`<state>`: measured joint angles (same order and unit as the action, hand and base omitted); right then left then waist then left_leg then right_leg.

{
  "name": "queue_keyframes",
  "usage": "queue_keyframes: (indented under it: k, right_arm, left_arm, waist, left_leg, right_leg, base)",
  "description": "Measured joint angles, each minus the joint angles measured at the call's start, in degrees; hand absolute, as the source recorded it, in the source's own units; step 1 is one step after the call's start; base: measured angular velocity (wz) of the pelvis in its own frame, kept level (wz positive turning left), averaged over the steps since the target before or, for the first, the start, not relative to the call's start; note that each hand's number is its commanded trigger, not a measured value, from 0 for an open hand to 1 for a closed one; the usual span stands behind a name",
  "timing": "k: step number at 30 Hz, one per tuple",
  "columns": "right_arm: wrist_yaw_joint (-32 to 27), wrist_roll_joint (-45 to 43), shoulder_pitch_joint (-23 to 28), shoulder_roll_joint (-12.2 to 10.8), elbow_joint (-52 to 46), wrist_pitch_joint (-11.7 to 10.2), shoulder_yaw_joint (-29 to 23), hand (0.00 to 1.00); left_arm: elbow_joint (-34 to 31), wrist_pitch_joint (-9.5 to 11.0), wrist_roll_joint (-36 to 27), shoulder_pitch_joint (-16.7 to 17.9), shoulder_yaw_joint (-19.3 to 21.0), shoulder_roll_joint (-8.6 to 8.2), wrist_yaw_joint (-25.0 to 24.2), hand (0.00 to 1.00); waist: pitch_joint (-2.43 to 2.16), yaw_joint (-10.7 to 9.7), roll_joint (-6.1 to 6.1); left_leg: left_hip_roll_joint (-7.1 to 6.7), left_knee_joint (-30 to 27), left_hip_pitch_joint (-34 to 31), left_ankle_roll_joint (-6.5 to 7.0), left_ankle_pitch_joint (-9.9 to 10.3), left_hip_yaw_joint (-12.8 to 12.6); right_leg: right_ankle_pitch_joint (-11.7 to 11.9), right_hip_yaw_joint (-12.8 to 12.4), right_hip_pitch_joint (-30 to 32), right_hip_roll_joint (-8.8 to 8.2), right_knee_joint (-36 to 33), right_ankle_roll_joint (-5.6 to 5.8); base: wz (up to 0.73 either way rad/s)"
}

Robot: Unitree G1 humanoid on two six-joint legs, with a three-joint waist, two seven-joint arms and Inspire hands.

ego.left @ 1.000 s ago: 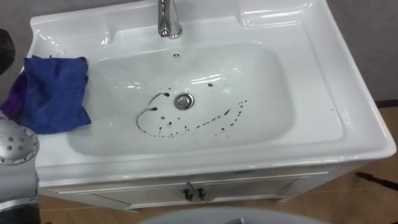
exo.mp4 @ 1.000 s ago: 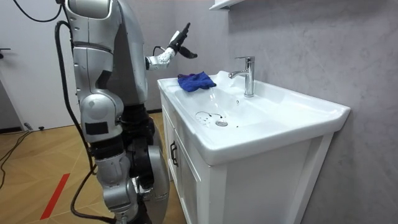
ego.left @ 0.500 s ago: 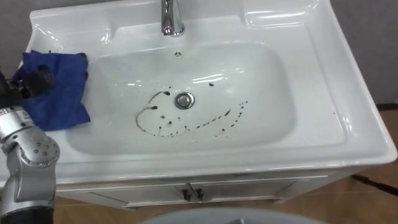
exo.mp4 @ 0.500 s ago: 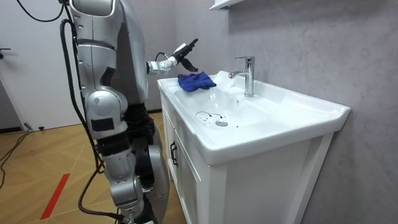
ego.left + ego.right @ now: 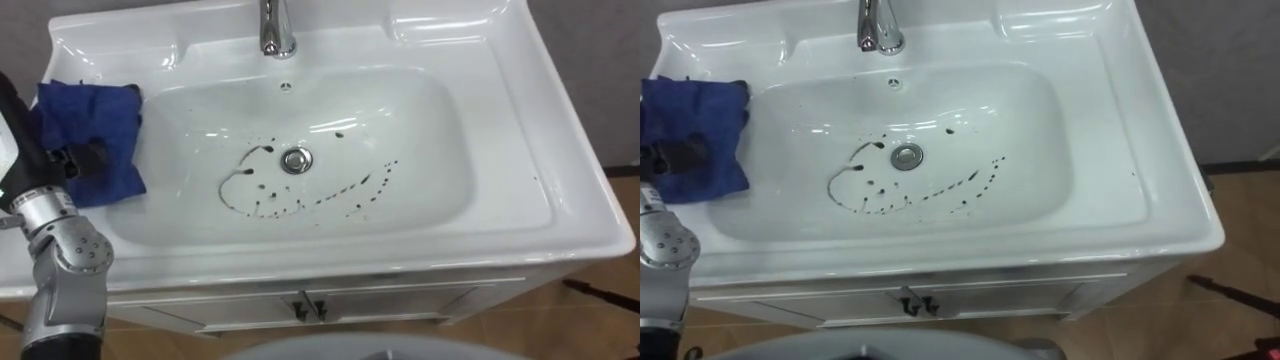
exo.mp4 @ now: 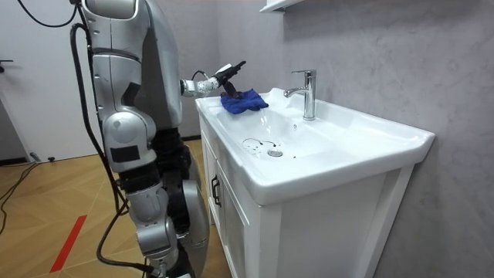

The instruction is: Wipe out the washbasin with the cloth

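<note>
The basin [image 5: 430,130] is a white, glossy bowl, rectangular with rounded corners, sunk into the white counter [image 5: 565,190]. Its floor is soiled: a curved trail of dark marks [image 5: 300,205], loops and dots, runs around the near side of the round metal drain [image 5: 295,161] at its middle. A blue cloth [image 5: 100,115] lies crumpled on the counter's flat left ledge, just beside the bowl's left edge, with the left robot hand [image 5: 82,158] over its near part.

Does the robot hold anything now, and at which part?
It holds nothing. The left hand lies on the left side of the blue cloth, but no closed grip of the fingers is visible.
</note>
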<state>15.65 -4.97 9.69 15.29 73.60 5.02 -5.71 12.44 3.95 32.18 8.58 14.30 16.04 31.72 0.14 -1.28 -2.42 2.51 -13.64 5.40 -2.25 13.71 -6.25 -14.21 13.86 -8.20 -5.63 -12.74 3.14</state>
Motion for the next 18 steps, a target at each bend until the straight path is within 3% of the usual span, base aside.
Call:
queue_keyframes:
  k: [11,18]
  right_arm:
    - [-0.1,0.1,0.0,0.0,-0.3,0.0,0.0,0.00]
    - [0.2,0.4,0.6,0.0,-0.7,-0.3,0.0,0.00]
  left_arm:
    - [2.2,-1.1,-0.1,0.0,-1.3,-0.49,-2.2,0.00]
    - [2.4,-1.1,0.0,0.1,-1.5,-1.28,-2.9,0.00]
  waist:
    - [-0.02,0.1,0.11]
    - [-0.37,0.1,0.70]
  left_leg:
    - [0.04,0.1,0.2,0.00,0.0,-0.8]
    - [0.07,0.1,0.3,0.00,0.0,-1.1]
  right_leg:
    - [0.1,-0.8,0.2,0.00,0.1,0.02]
    - [0.2,-1.1,0.3,0.01,0.1,0.03]
  base:
    - [-0.03]
    - [-0.02]
